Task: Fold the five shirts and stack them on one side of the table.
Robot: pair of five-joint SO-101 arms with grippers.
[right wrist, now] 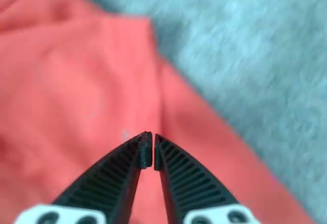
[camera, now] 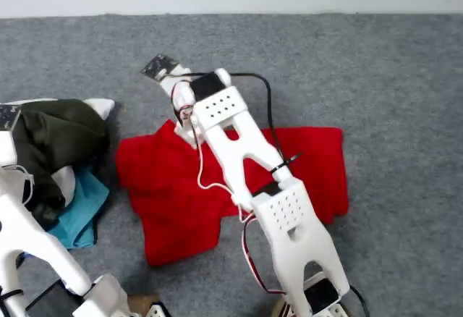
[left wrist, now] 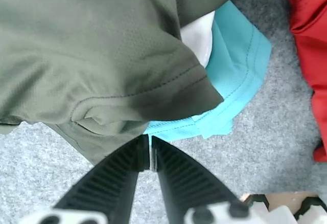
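Note:
A red shirt [camera: 166, 187] lies partly folded in the middle of the grey table. My right gripper [right wrist: 149, 150] is shut just over the red shirt [right wrist: 61, 81], close to its edge, with nothing visibly between the fingers. From above, the right gripper [camera: 187, 118] sits at the shirt's far edge, left of centre. At the left lies a crumpled pile: a dark olive shirt [camera: 58, 129] on top, a teal shirt [camera: 83, 208] and a white shirt [camera: 100, 106] beneath. My left gripper [left wrist: 150, 152] is shut at the hem of the olive shirt [left wrist: 92, 45], above the teal shirt [left wrist: 240, 70].
The right arm [camera: 253, 165] stretches diagonally across the red shirt from the near edge. The left arm [camera: 22, 230] stands by the pile. Bare grey felt table [camera: 391, 71] spreads along the far side and the right. A pale wall runs behind.

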